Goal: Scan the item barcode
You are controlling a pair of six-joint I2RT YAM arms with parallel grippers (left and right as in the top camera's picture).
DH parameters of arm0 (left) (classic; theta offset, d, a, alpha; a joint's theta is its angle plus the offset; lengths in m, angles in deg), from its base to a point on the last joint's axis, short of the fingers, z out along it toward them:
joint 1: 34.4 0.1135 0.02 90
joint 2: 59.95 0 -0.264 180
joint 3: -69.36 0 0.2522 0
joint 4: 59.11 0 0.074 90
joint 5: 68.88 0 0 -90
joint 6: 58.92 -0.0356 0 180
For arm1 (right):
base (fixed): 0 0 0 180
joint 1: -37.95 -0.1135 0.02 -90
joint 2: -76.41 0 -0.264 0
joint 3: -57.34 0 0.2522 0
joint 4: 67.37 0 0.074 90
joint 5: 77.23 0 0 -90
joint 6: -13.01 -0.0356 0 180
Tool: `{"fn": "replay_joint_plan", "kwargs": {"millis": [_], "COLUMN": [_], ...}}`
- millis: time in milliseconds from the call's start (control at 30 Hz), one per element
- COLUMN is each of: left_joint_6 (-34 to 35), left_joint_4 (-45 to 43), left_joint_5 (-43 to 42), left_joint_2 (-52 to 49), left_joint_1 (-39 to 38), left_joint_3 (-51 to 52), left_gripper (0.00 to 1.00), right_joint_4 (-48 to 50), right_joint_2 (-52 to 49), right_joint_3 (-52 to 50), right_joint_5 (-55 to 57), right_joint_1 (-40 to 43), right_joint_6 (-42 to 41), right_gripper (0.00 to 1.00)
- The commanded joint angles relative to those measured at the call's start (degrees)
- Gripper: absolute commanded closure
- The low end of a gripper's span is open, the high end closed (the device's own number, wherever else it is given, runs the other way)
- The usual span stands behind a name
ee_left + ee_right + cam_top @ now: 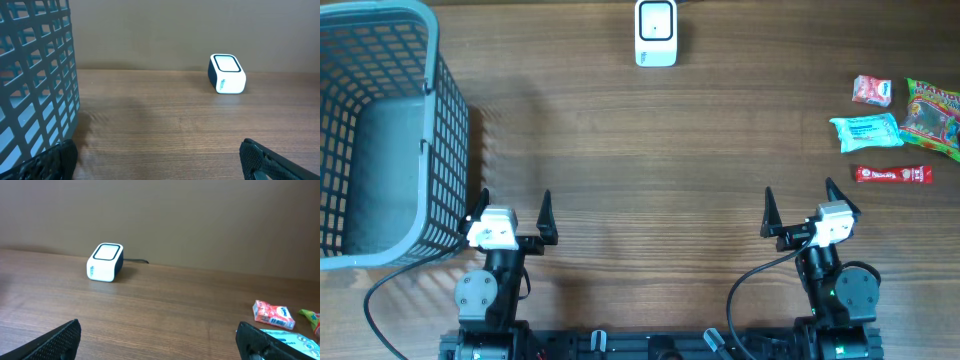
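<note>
A: At the near edge of the wooden table (650, 150), our left gripper (515, 197) and right gripper (799, 190) both gape wide, holding nothing.
B: Where are our items?
A: 4 snack packets (866, 131) lie far right: nearest us, a red stick wrapper (891, 174). The white box-shaped scanner (656, 32) sits far centre.
B: What could go wrong?
A: We judge flat, crinkly wrappers may slip, or the barcode may face away from the scanner.

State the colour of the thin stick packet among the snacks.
The stick packet is red, best seen overhead.
</note>
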Motion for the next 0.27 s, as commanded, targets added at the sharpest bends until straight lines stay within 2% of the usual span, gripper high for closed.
{"fn": "replay_joint_plan", "kwargs": {"millis": [0, 233], "left_joint_6": [0.26, 0.24], "left_joint_4": [-0.42, -0.42], "left_joint_5": [0.72, 0.72], "left_joint_2": [0.57, 0.57], "left_joint_1": [0.48, 0.48], "left_joint_3": [0.72, 0.72], "left_gripper": [0.00, 0.00], "right_joint_4": [0.17, 0.17], "right_joint_2": [0.50, 0.50], "right_joint_3": [-0.07, -0.07], "right_joint_5": [0.81, 0.81], "right_joint_1": [-0.35, -0.35], "right_joint_6": [1.01, 0.98], "right_gripper": [0.01, 0.00]}}
